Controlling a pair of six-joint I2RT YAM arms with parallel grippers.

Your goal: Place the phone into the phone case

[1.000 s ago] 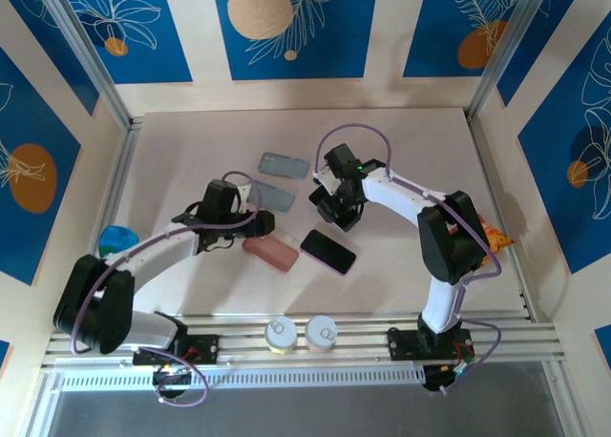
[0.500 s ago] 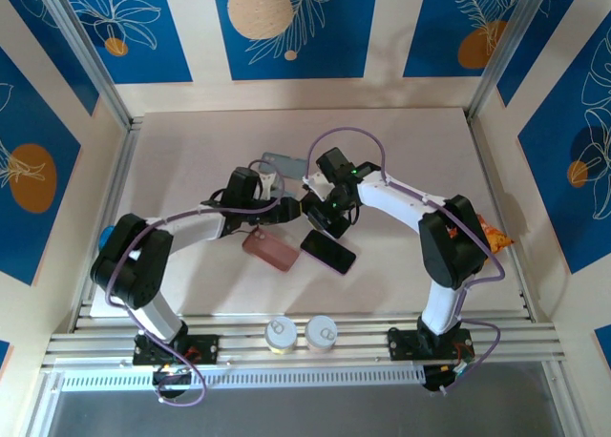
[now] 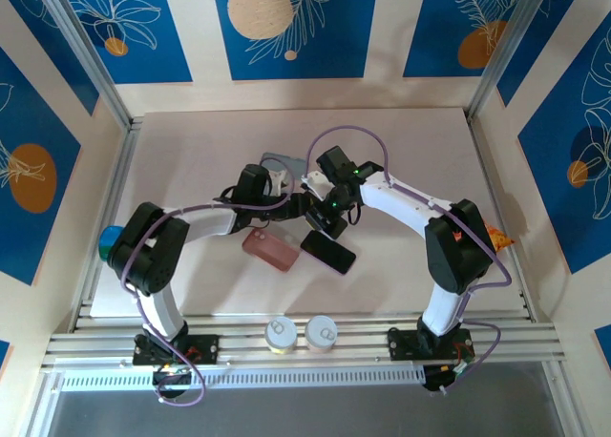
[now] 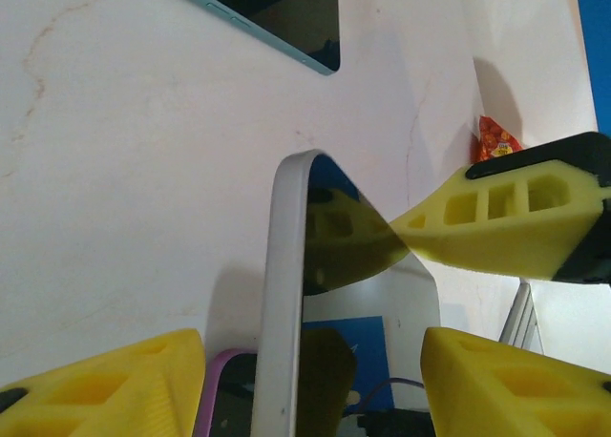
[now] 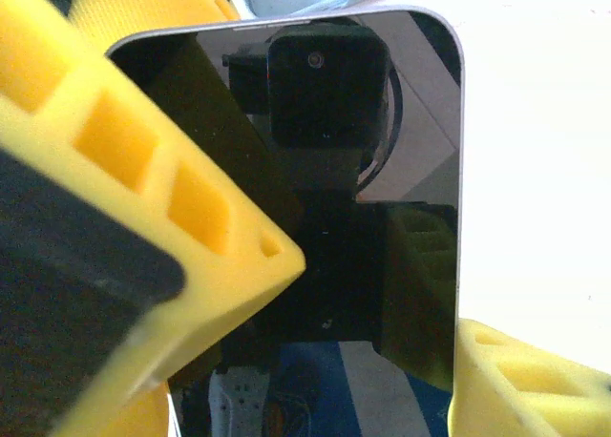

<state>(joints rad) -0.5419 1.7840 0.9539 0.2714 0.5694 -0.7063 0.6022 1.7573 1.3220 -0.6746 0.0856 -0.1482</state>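
Both long edges only: grip stiff, slick, breakable phone (image 5: pixel 382 218) there, right claw (image 5: pixel 372 303) clamped on, left claw (image 4: pixel 315 361) half-open astride.

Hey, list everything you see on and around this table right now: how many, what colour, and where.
Table: one, pale beige, under everything.
Silver-edged phone: one, dark screen, raised between the two pincers.
Pink phone case: one, flat, just nearer than the left pincer.
Black phone: one, purple rim, flat to the right of the pink phone case.
Teal-edged phone: one, dark screen, flat beyond the raised one.
Grey slab: one, beyond the pincers, partly hidden; perhaps that same teal-edged phone.
Cans: two, silver-topped, on the near rail between the arm bases.
Blue-green object: one, left table edge.
Snack packet: one, orange, right table edge.
Left pincer: yellow fingers, open around the silver-edged phone.
Right pincer: yellow fingers, shut on it.
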